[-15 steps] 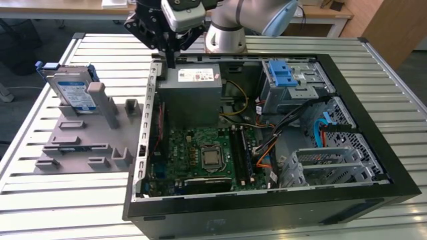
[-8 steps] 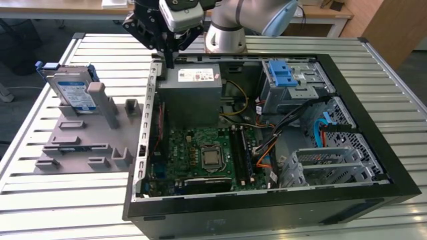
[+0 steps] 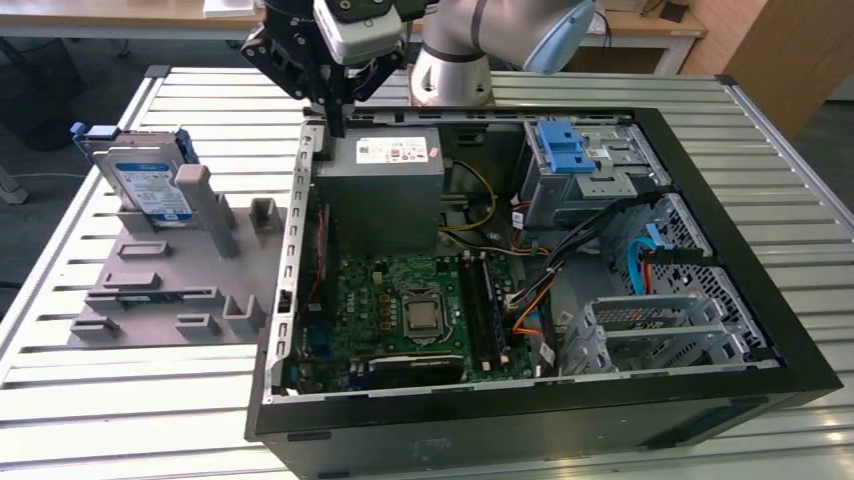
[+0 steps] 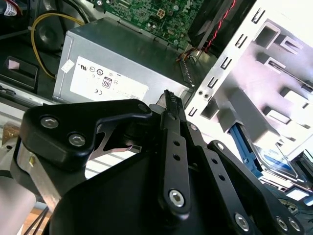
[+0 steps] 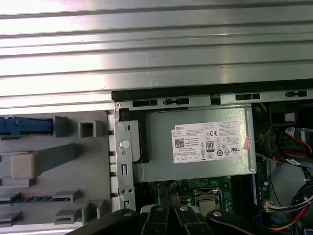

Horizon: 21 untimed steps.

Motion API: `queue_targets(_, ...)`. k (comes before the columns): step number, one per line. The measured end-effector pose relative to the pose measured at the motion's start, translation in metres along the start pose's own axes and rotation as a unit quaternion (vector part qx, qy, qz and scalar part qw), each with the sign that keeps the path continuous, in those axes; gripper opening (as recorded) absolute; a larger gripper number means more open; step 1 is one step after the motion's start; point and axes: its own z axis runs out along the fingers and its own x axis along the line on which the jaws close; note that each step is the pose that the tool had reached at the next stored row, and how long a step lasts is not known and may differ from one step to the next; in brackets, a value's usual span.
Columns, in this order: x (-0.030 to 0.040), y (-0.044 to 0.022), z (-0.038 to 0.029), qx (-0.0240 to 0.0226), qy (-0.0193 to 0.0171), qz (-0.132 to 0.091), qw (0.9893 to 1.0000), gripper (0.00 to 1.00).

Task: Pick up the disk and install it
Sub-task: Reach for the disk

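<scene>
The disk [image 3: 147,180], silver-grey with a blue-and-white label and blue rails, stands on edge at the back of a grey holder [image 3: 154,300] on the exterior view's left. My gripper [image 3: 332,128] hangs shut and holds nothing. It is above the rear wall of the open computer case [image 3: 534,415], beside the power supply and well off to the disk's right in the exterior view. In the second wrist view the gripper [image 4: 169,94] shows its fingers together, with the disk [image 4: 276,164] beyond the holder. The first wrist view has the gripper [image 5: 169,211] near the case edge and the disk's blue rail [image 5: 24,126].
Inside the case sit a grey power supply box [image 3: 387,190] with a white sticker, a green motherboard [image 3: 414,310], loose cables [image 3: 534,270], a blue latch on a metal cage [image 3: 567,150] and a metal drive cage [image 3: 654,330]. Everything rests on a slatted metal table [image 3: 200,90].
</scene>
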Motion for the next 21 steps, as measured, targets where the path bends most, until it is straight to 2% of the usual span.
queue_targets(3, 0.0006, -0.0001, 0.0001, 0.0, 0.0001, 0.0, 1.0, 0.11)
queue_targets(5, 0.0185, -0.0015, 0.0019, 0.0, 0.0002, 0.0, 1.0, 0.11)
queue_targets(13, 0.0203, -0.0017, 0.002, 0.0, 0.0001, 0.0, 1.0, 0.11)
queue_targets(21, 0.0276, -0.0022, 0.0019, 0.0, 0.0002, 0.0, 1.0, 0.11)
